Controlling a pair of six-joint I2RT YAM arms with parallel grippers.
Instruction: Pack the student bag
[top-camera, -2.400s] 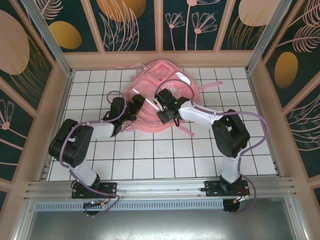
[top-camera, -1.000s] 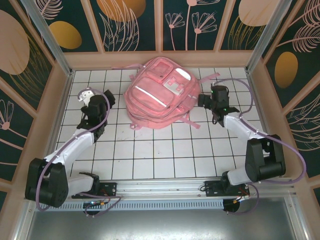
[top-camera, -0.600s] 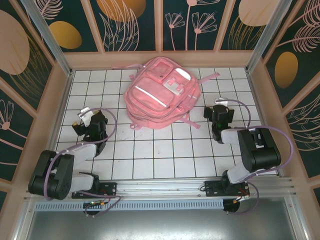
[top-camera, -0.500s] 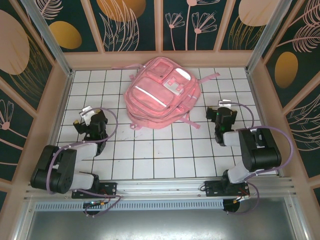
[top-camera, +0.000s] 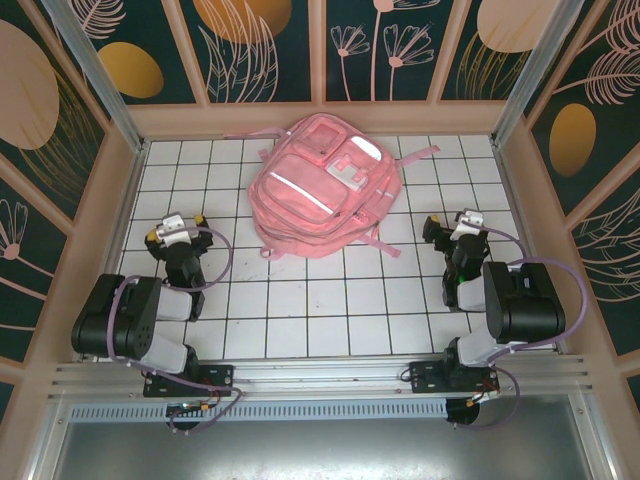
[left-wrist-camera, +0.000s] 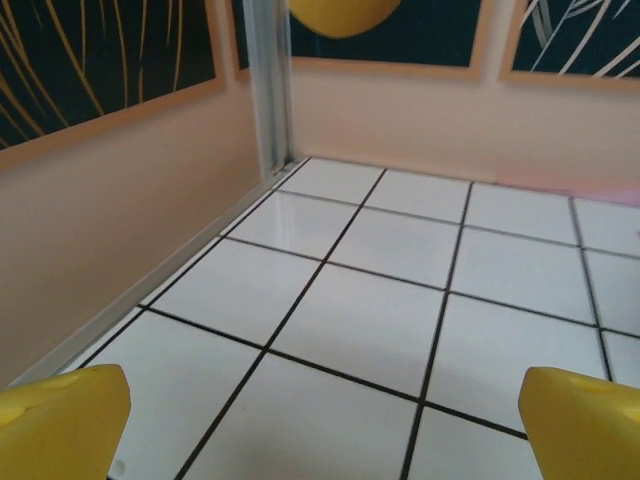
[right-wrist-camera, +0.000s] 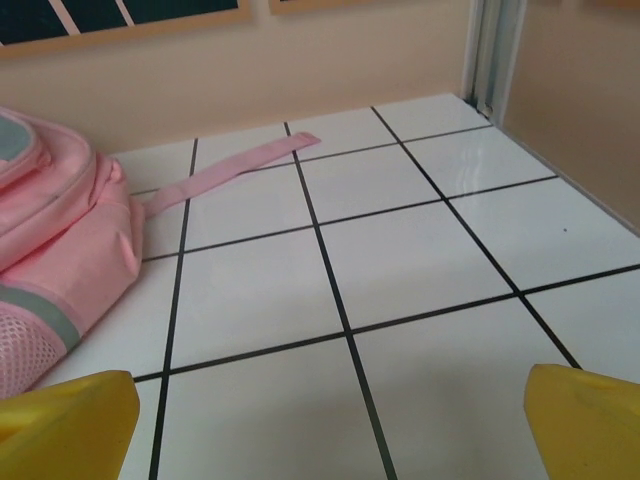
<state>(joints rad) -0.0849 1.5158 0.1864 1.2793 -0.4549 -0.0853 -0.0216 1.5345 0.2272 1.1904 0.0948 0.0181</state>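
Observation:
The student bag (top-camera: 322, 188) is a large pink backpack with a white reflective strip, lying flat at the back middle of the tiled table. Its side (right-wrist-camera: 50, 240) and one loose strap (right-wrist-camera: 230, 165) lie to the left in the right wrist view. My left gripper (top-camera: 175, 227) sits low to the bag's left, well apart from it, open with bare tile between its yellow fingertips (left-wrist-camera: 60, 425). My right gripper (top-camera: 459, 222) sits to the bag's right, also apart and open. Nothing lies between its fingertips (right-wrist-camera: 585, 425).
Beige walls (top-camera: 120, 200) enclose the white tiled table (top-camera: 320, 300) on three sides. A metal corner post (left-wrist-camera: 265, 90) stands ahead of the left gripper and another (right-wrist-camera: 490, 50) ahead of the right. An aluminium rail (top-camera: 320, 375) runs along the near edge.
Both grippers left the bag and swung out to its sides. Over the last second the arms folded back toward the near edge. The bag has stayed still and the left gripper stays open, while the right one has opened.

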